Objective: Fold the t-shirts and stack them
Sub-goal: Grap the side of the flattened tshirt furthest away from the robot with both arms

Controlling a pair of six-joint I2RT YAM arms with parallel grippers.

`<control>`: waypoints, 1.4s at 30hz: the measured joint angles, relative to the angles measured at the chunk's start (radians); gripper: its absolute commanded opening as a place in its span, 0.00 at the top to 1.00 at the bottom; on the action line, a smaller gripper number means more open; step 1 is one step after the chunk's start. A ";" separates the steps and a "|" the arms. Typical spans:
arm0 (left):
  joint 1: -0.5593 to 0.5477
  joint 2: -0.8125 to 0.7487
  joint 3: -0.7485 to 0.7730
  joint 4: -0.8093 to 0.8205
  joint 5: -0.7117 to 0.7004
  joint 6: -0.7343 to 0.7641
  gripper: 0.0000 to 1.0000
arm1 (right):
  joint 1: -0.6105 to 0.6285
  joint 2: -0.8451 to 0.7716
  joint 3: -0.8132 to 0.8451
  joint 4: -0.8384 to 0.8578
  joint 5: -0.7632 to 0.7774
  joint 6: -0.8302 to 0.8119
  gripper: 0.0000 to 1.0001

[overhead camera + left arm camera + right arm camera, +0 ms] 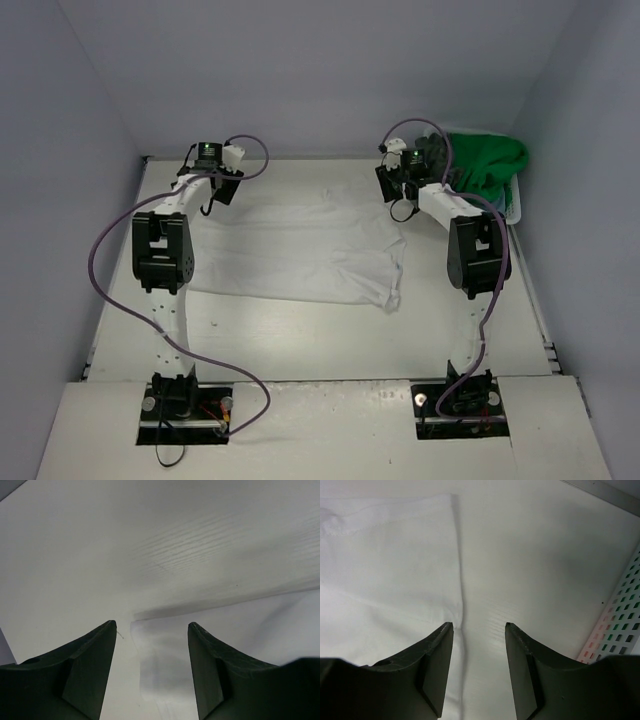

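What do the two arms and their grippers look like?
The left arm and right arm have white links, black joint housings and a looping purple cable each, with a green light at the wrist. The left gripper and right gripper have black, tapered fingers.

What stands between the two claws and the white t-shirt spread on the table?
Nothing visible does. The left claw, open and empty, hangs over the far left corner of the white t-shirt; the right claw, also open, hangs over its far right edge. The laundry basket stands aside, to the right.
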 measured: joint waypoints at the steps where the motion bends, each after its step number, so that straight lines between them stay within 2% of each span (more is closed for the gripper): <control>1: 0.000 0.020 0.023 -0.018 0.001 0.005 0.46 | 0.000 0.000 0.000 0.000 -0.002 0.000 0.57; 7: 0.000 0.123 0.137 -0.117 0.021 0.015 0.46 | -0.005 0.000 -0.007 0.002 -0.008 -0.001 0.58; 22: 0.000 0.178 0.340 -0.335 0.089 0.061 0.46 | -0.021 0.000 -0.033 0.008 -0.016 0.003 0.58; 35: 0.043 0.370 0.679 -0.546 0.152 0.094 0.43 | -0.022 -0.001 -0.074 0.013 -0.023 0.008 0.58; 42: 0.064 0.415 0.719 -0.617 0.158 0.109 0.41 | -0.022 -0.001 -0.090 0.014 -0.023 0.010 0.58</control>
